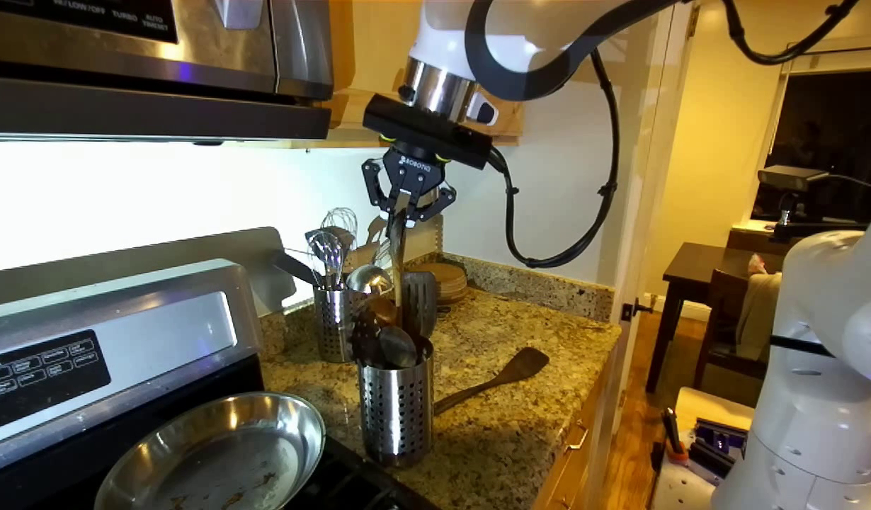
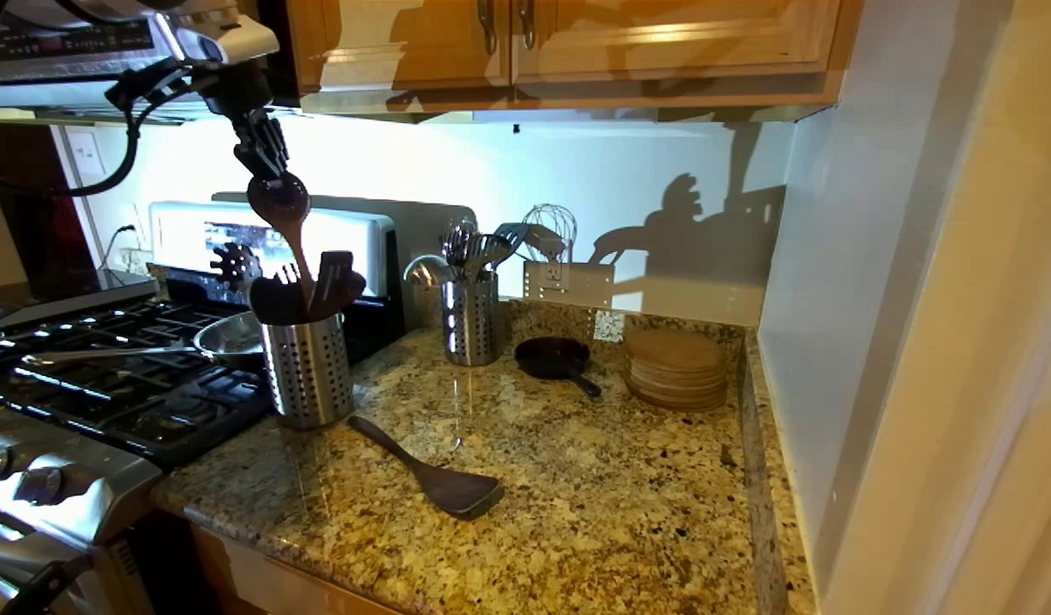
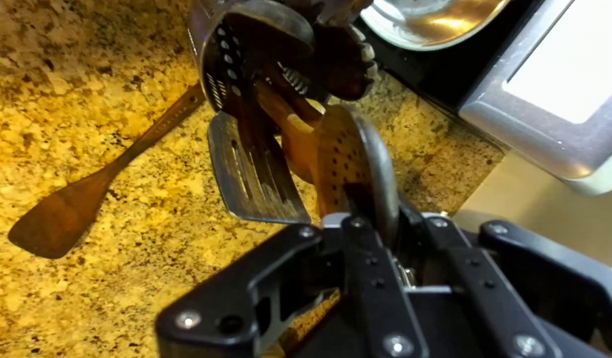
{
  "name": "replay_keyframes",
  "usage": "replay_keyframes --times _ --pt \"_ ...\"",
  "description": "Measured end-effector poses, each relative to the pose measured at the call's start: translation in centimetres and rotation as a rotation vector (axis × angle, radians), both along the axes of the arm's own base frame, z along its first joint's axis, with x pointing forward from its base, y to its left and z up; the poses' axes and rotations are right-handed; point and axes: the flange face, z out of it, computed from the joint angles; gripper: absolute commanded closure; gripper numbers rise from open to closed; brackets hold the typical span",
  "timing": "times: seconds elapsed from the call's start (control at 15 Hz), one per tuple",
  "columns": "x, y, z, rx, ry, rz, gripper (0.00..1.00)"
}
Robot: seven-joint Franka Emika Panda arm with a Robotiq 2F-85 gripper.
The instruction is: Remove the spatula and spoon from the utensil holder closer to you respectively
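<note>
A small dark skillet (image 2: 554,359) sits beside stacked discs (image 2: 676,372) (wooden, perhaps).

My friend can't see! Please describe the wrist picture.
A black gripper pinches the rounded head of a brown spoon above a cylindrical silver metal holder of dark utensils; a flat brown wooden-looking spatula lies on a speckled stone countertop.

In an exterior view we look down past the stove (image 1: 159,333) and along the counter (image 1: 520,319); in an exterior view we face the back wall (image 2: 389,162) across that counter. Both share the utensil holder (image 2: 308,380); the wrist view looks steeply down, much nearer it
</note>
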Motion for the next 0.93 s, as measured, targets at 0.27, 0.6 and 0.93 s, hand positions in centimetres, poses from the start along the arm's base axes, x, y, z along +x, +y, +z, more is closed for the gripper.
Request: replay_keyframes --times 0.27,0.6,0.93 --pt "-1.6 0.0 3.9 -0.001 -0.083 0.024 0.90" --pt "-4.1 -0.6 9.4 -0.001 -0.185 0.039 0.90" --pt "-6.8 -2.5 14.8 0.003 -0.225 0.020 0.91"
